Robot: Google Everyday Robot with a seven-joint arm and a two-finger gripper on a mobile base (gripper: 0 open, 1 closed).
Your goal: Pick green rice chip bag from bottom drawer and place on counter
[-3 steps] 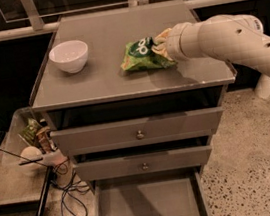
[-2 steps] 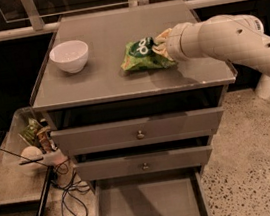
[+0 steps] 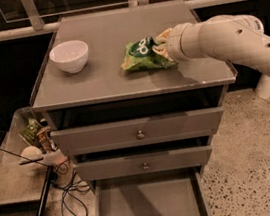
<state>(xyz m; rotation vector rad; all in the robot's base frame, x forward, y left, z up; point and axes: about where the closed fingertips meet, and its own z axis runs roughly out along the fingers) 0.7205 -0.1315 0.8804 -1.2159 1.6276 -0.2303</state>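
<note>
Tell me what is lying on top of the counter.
On the counter sit a white bowl near its left edge and the green rice chip bag right of centre. The gripper meets the bag's right edge, covering that end.

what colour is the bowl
The bowl is white, clear in the camera view; the gripper is at the green rice chip bag.

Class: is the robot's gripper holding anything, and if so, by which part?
It cannot be told. The gripper sits at the right end of the crinkled light-green foil snack bag, which lies on the flat grey counter.
</note>
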